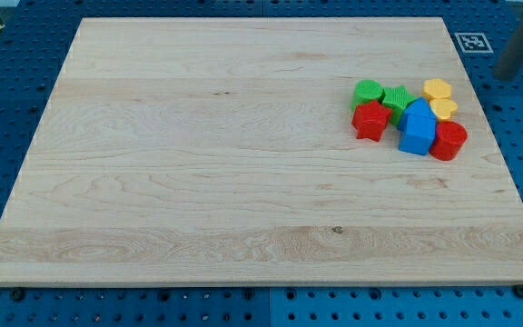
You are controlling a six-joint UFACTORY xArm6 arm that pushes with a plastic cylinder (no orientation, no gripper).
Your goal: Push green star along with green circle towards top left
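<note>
green star [398, 98] sits touching green circle [367, 92] on its left, upper right of the frame, in a tight cluster with red star [370, 119], blue block [417, 128], red block [448, 140] and two yellow blocks [438, 89]. both look light, rigid, likely slide easy; push from their lower-right sides. wooden surface [198, 163], blue pegboard [7, 109] around. no claw here, tip visible, blurred grey shape [520, 41] top right.
</note>
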